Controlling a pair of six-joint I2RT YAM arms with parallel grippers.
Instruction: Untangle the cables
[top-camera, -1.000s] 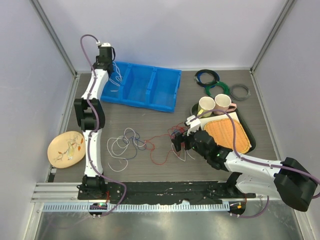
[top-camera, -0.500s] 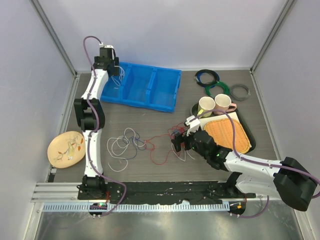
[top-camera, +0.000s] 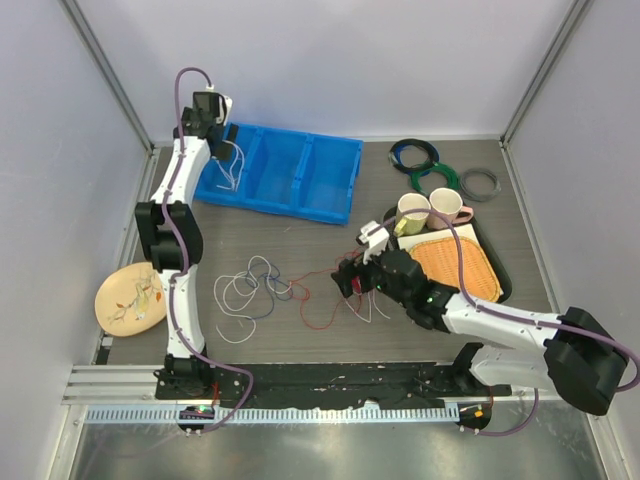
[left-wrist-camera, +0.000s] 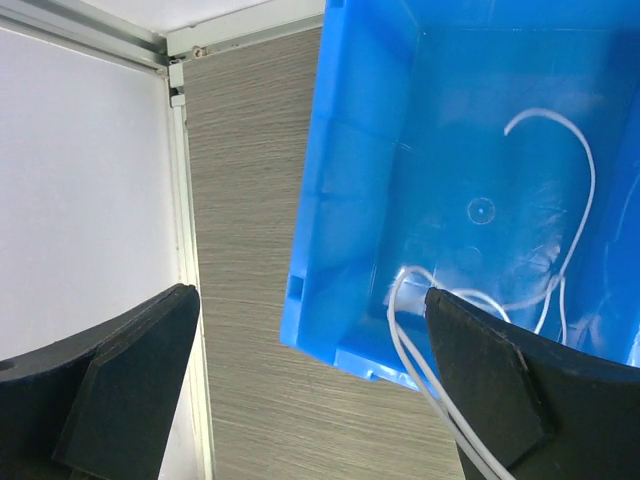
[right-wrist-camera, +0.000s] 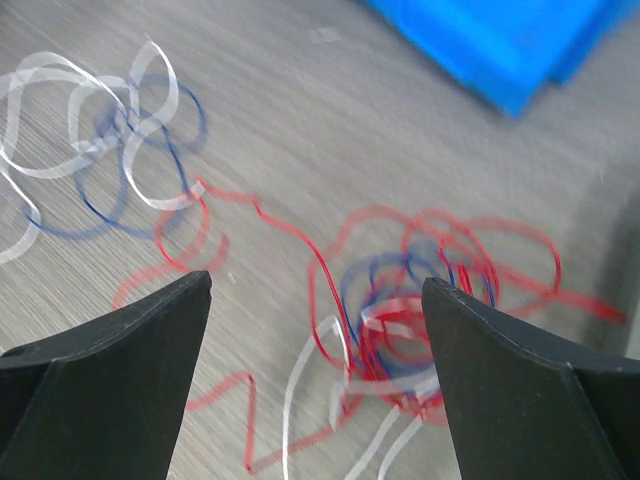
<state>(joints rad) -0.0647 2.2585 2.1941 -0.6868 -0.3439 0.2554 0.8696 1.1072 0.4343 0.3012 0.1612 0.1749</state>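
Note:
My left gripper (top-camera: 214, 122) (left-wrist-camera: 308, 300) hangs open above the left end of the blue bin (top-camera: 285, 172) (left-wrist-camera: 400, 120). A white cable (top-camera: 232, 165) (left-wrist-camera: 578, 190) lies looped in that compartment, and one strand runs over my right finger (left-wrist-camera: 500, 400). On the table, a loose cluster of white and dark blue cables (top-camera: 250, 290) (right-wrist-camera: 110, 130) lies left of centre. A knot of red, blue and white cables (top-camera: 335, 300) (right-wrist-camera: 420, 290) lies under my right gripper (top-camera: 350, 280) (right-wrist-camera: 315, 283). That gripper is open just above the knot and holds nothing.
A yellow plate (top-camera: 132, 297) sits at the left edge. At the right, a black tray (top-camera: 503, 290) carries an orange mat and two mugs (top-camera: 413, 212). Green, black and grey coiled rings (top-camera: 440, 180) lie at the back right.
My left gripper has opened with the white cable still hanging over its right finger, then drawn back a little. My right gripper has shifted slightly left over the red knot.

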